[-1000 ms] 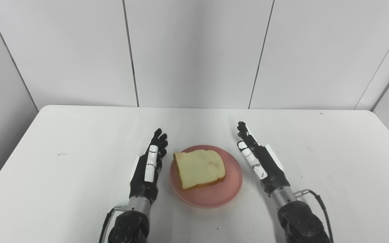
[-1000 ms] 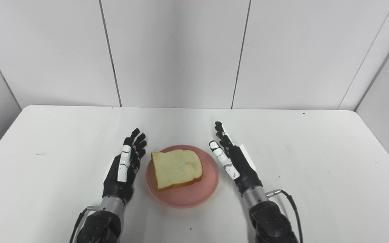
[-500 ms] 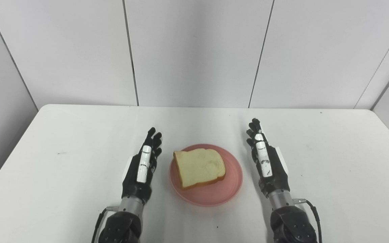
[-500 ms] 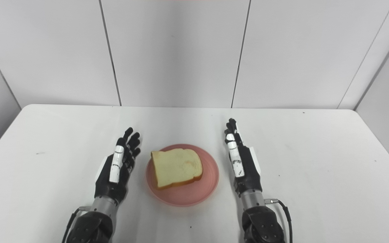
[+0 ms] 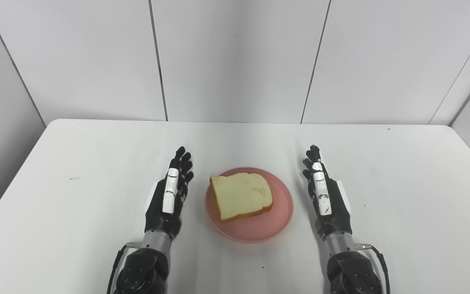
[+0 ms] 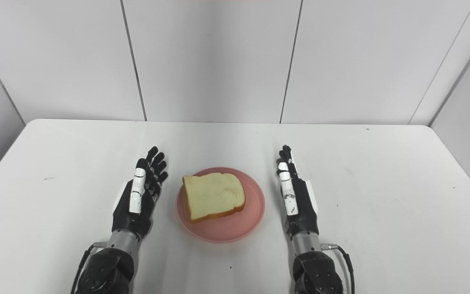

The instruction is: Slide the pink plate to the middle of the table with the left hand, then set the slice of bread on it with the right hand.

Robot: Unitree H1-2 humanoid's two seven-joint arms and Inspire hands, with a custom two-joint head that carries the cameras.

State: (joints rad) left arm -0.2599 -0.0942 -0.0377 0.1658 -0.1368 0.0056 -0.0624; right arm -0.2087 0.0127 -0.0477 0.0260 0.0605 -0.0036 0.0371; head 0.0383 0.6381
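A pink plate (image 5: 249,222) sits on the white tabletop (image 5: 402,196), roughly midway between its left and right edges and toward the near side. A slice of bread (image 5: 240,196) lies flat on the plate, covering its far left part and leaving a crescent of pink bare on the near and right sides. The bread has a pale face and a tan crust along its near edge.

The left robot hand (image 5: 168,200) stands on edge just left of the plate, apart from its rim, palm turned toward the plate. Its fingers (image 5: 181,161) are stretched out and point away toward the far side of the tabletop; it grips nothing. The right robot hand (image 5: 325,198) mirrors it on the right of the plate, a little farther from the rim, also on edge with its fingers (image 5: 313,157) straight and pointing toward the far side, and it too holds nothing. Both forearms come in from the near edge, each with a thin cable at the wrist.

A few small dark specks mark the tabletop. Pale wall panels (image 5: 235,57) rise behind its far edge.
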